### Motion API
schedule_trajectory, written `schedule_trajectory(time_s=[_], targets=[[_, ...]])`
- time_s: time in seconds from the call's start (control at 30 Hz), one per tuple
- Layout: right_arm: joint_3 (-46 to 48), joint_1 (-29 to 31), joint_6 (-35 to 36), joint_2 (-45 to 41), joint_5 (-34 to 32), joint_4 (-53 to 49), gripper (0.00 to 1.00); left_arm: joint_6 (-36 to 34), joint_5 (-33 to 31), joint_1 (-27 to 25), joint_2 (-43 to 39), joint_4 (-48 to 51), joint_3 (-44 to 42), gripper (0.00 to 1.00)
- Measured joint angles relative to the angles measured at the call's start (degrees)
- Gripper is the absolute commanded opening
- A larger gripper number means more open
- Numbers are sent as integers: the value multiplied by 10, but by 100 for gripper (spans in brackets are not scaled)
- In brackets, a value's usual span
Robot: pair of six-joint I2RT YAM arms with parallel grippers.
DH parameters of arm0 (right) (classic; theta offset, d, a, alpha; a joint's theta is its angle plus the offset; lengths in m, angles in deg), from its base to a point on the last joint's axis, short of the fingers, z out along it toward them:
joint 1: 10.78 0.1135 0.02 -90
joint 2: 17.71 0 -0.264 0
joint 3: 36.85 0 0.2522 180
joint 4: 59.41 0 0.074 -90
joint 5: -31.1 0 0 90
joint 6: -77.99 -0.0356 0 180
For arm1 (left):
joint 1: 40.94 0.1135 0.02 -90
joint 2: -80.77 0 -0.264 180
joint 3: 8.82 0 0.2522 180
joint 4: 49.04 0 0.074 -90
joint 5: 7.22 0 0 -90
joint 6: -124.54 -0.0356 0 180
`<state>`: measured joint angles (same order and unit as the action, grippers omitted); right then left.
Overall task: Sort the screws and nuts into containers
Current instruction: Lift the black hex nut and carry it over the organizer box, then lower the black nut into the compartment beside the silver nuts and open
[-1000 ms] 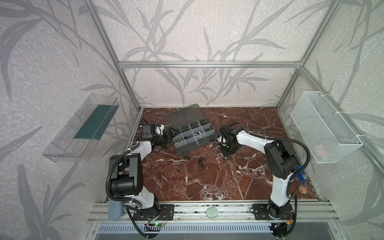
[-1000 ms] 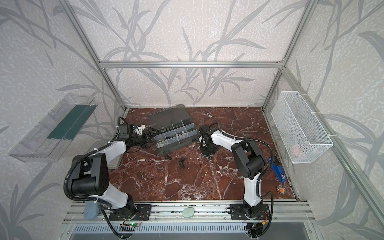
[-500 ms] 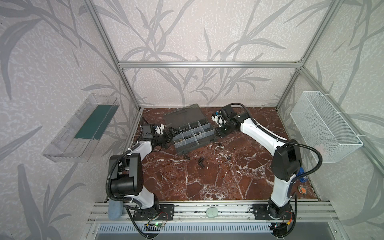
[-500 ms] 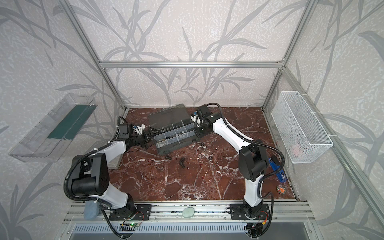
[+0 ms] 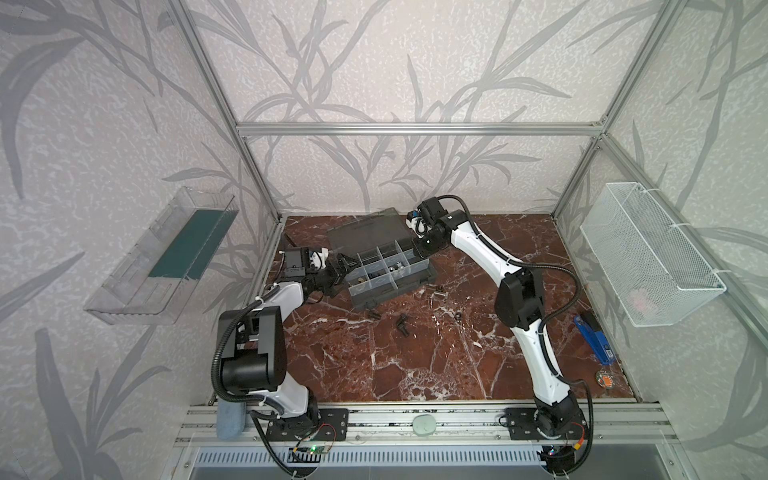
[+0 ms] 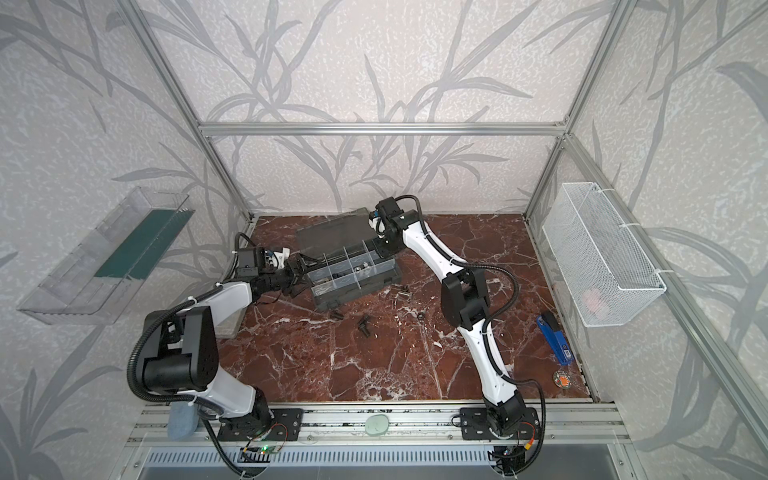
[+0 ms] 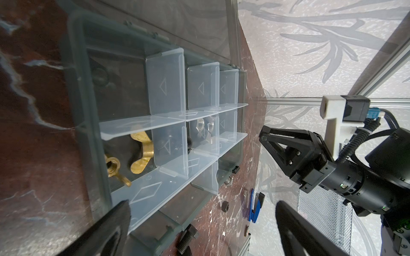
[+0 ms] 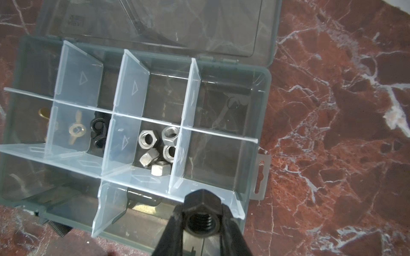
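Right wrist view: black nut (image 8: 202,200) is pinched at its sides by right hand (image 8: 201,218), over organizer case (image 8: 264,88), outer row. Judged light, rigid, slick, roll-prone; opposite flats are best gripped. Left hand (image 7: 200,210) is spread beside case.

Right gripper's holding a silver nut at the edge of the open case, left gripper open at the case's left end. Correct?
Not quite. The nut in the right gripper is black, not silver; the right wrist view shows it clamped there. The silver nuts lie inside the case. The rest holds: the case is open, and in a top view the left gripper is open at its left end.
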<state>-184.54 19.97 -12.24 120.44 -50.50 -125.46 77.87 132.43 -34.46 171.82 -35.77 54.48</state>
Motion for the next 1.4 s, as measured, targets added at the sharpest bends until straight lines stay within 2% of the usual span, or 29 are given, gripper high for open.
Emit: schedule_trajectory(time_s=[0.17,0.73,0.93,1.13,1.27,1.4], targets=[[-58,0,-2,39,-10,-27,0,0,0,0,0,0,0,99],[-68,0,-3,51,-24,-50,7,0,0,0,0,0,0,99],[-70,0,-3,65,-24,-50,16,0,0,0,0,0,0,99],[-70,0,-3,70,-25,-50,19,0,0,0,0,0,0,99],[-70,0,-4,70,-27,-50,35,0,0,0,0,0,0,100],[-76,1,-3,70,-30,-52,41,0,0,0,0,0,0,100]])
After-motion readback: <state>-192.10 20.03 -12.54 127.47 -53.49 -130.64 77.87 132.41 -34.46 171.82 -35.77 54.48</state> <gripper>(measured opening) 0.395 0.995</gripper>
